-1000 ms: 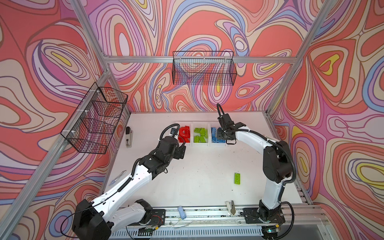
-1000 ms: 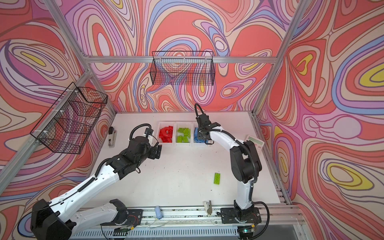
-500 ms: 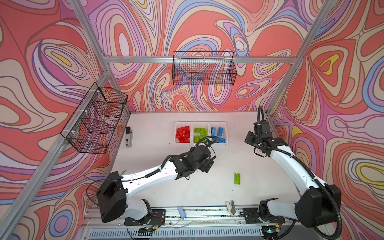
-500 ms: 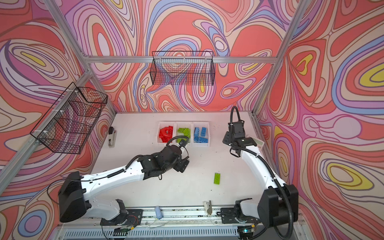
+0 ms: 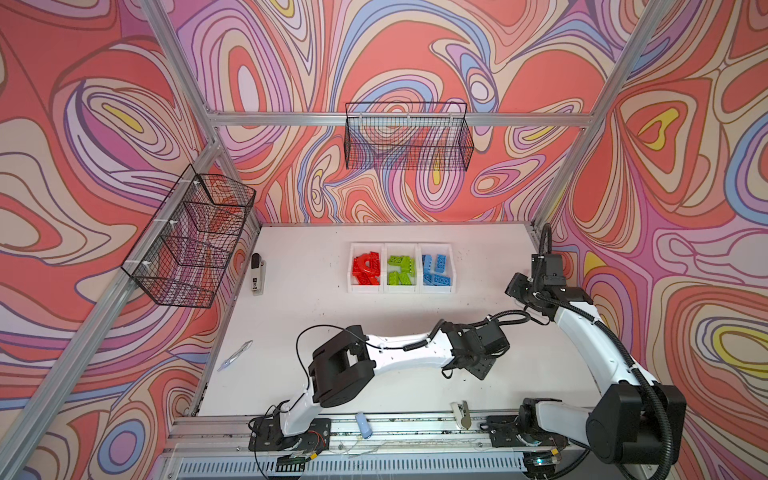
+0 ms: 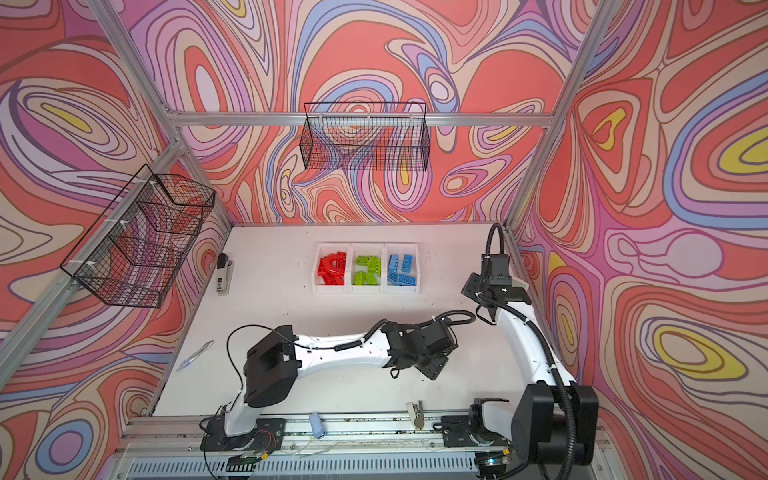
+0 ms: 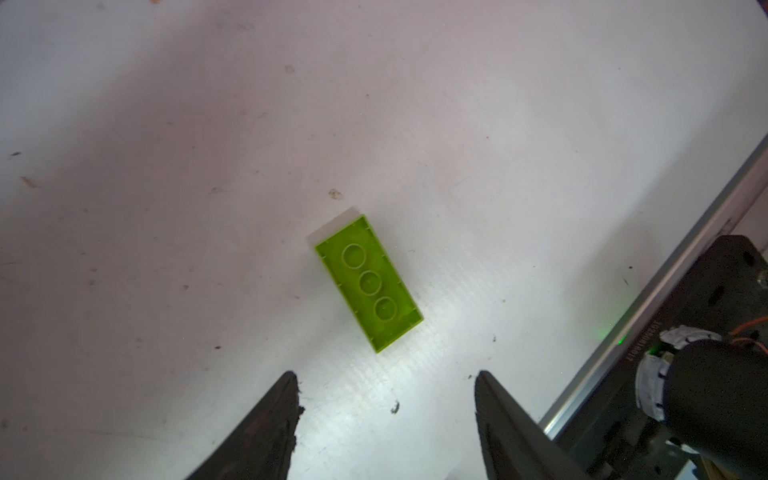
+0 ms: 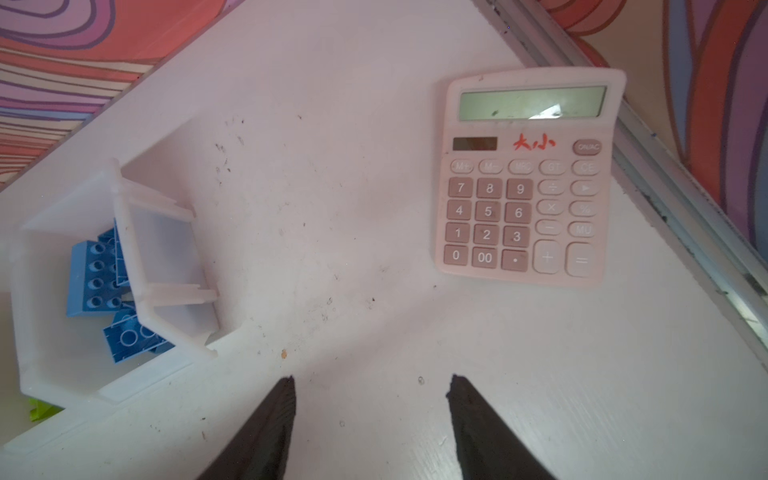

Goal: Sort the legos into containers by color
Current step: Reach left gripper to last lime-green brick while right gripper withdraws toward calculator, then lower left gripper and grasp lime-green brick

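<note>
1. left margin. a stapler lies by the left edge of the table, well apart from the work. it plays no part.

2. containers. the containers, three white bins joined in a row, stand toward the back wall. the left bin holds the red legos, the middle bin the green legos, and the right bin the blue legos.

3. left gripper. the left gripper reaches across the middle to the right half of the table, nose down. its fingers stand apart with nothing between them. in the left wrist view the green brick lies flat on the table, hollow side up. it sits just ahead of the fingertips, close to their centre line but not between them. its long axis runs oblique to the line on which the fingers close. in both top views the wrist hides the brick.

4. coming move (judgement). no other loose piece shows on the table. the grasp calls for a short advance and a wrist turn, so that the fingers close across the brick's narrow width. the left arm is by far the nearer.

5. right gripper. the right gripper hangs near the right edge of the table, fingers apart and empty, well apart from the brick. the blue bin and a calculator lie ahead of it. only bare table lies between the brick and the middle bin.
</note>
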You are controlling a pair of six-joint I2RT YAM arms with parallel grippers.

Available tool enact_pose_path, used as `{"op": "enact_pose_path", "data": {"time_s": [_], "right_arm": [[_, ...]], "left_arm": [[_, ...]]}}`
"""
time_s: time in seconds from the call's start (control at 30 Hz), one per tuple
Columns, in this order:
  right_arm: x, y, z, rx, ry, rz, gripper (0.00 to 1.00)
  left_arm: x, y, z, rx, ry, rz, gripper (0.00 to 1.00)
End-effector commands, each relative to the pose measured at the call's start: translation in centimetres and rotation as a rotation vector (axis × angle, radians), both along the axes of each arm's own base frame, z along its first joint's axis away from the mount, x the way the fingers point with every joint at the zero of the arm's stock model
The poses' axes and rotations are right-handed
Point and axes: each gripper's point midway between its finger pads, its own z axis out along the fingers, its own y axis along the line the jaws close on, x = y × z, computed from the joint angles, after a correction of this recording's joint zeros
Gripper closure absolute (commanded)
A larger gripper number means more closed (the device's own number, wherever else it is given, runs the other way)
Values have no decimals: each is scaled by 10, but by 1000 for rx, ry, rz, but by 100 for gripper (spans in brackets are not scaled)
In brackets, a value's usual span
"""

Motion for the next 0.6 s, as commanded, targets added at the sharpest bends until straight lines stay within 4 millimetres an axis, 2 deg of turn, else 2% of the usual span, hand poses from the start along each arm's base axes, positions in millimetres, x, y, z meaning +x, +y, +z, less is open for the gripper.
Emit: {"op": "enact_pose_path", "data": {"time_s": [0.0, 0.1, 0.23, 0.43, 0.57], "right_arm": [[3, -14, 20, -5, -67, -27, 37], [6, -10, 21, 35, -93, -25, 37], [7, -8, 16, 46, -87, -19, 38], [7, -7, 13, 52, -85, -17, 37], [7, -6, 9, 60, -81, -16, 38]], "left_arm": [[-10, 11, -24, 139, 78, -7, 33], [-8, 4, -34, 182, 80, -23, 33], [2, 9, -46, 219, 85, 11, 35], [11, 10, -47, 207, 70, 33, 35], [14, 10, -57, 213, 83, 35, 35]]}}
